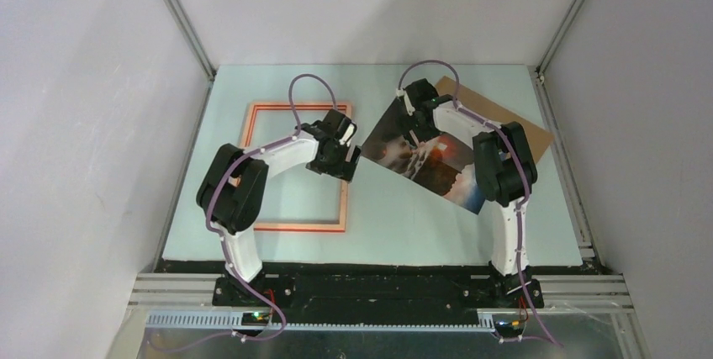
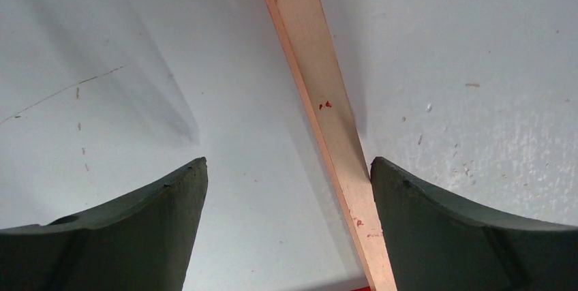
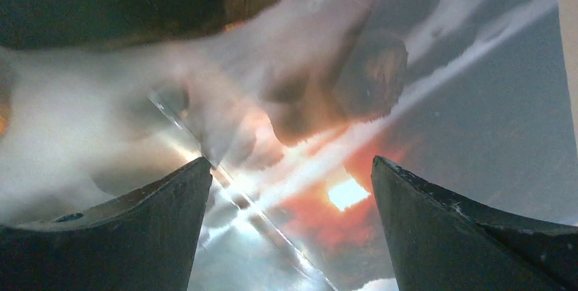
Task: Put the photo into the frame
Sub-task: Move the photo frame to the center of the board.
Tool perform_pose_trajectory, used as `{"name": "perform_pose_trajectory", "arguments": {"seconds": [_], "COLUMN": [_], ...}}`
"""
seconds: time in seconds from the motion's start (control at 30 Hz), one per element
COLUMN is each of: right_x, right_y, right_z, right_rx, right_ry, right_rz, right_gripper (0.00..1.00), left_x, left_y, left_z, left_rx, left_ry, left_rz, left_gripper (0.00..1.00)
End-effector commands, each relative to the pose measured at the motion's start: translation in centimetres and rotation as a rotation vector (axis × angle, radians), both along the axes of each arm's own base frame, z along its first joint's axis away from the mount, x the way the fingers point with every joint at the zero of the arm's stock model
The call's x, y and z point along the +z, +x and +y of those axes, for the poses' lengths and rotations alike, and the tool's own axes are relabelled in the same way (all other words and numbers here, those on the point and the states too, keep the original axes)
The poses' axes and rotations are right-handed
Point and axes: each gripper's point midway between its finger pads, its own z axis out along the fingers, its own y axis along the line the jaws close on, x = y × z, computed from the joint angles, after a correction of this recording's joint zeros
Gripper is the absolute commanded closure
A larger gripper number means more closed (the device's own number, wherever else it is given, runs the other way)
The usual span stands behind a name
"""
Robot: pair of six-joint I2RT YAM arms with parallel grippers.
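Observation:
The frame (image 1: 298,228) lies flat on the left of the table, a thin red and pale rim. My left gripper (image 1: 340,142) is open above its right side about midway along. In the left wrist view the pale wood strip of the frame (image 2: 320,80) runs between the fingers, close against the right fingertip (image 2: 409,195). The photo (image 1: 429,161) lies tilted at centre right, with dark rocks, an orange sun and mist. My right gripper (image 1: 418,124) is open and low over its far part. In the right wrist view the photo (image 3: 354,100) fills the picture between the open fingers.
A plain brown backing board (image 1: 521,128) lies at the back right, partly under the photo and the right arm. The pale table (image 1: 404,216) is bordered by metal rails and grey walls on the left, right and back.

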Motion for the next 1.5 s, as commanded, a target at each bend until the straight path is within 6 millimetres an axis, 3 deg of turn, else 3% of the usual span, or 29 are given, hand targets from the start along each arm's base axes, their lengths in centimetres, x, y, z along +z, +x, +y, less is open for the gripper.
{"name": "perform_pose_trajectory", "arguments": {"seconds": [0.0,0.13,0.27,0.47,0.53,0.73,0.9,1.2,1.37,1.47], "right_x": [1.6,4.5,8.6,11.3,11.5,10.7,8.1,5.8,5.4,4.0], "right_y": [1.5,1.6,1.1,0.6,0.7,1.3,2.6,6.8,8.4,8.7], "right_z": [2.2,3.3,1.8,-4.8,-8.5,-16.6,-21.3,-26.2,-27.9,-28.7], "right_rx": [-0.035,-0.025,-0.032,-0.11,-0.164,-0.244,-0.279,-0.256,-0.221,-0.229], "right_ry": [0.111,0.209,0.267,0.28,0.274,0.252,0.234,0.236,0.222,0.226], "right_rz": [-0.006,-0.041,-0.111,-0.16,-0.166,-0.166,-0.134,-0.136,-0.144,-0.106], "right_gripper": [0.08,0.07,0.01,0.0,0.01,0.01,0.0,0.01,0.01,0.0], "left_x": [2.9,4.3,5.9,8.3,8.9,10.0,10.2,9.2,9.0,8.9], "left_y": [1.1,1.8,2.7,3.2,2.8,1.6,1.0,1.0,0.9,0.8], "left_z": [0.0,-0.8,-1.6,-2.5,-3.0,-4.0,-4.4,-4.7,-4.9,-5.2], "left_rx": [-0.045,-0.062,-0.075,-0.11,-0.138,-0.229,-0.274,-0.286,-0.291,-0.295], "left_ry": [-0.021,-0.055,-0.086,-0.135,-0.164,-0.229,-0.253,-0.255,-0.264,-0.275], "left_rz": [-0.104,-0.138,-0.173,-0.221,-0.221,-0.218,-0.211,-0.182,-0.171,-0.162], "left_gripper": [0.06,0.06,0.06,0.06,0.06,0.06,0.06,0.06,0.06,0.06]}}
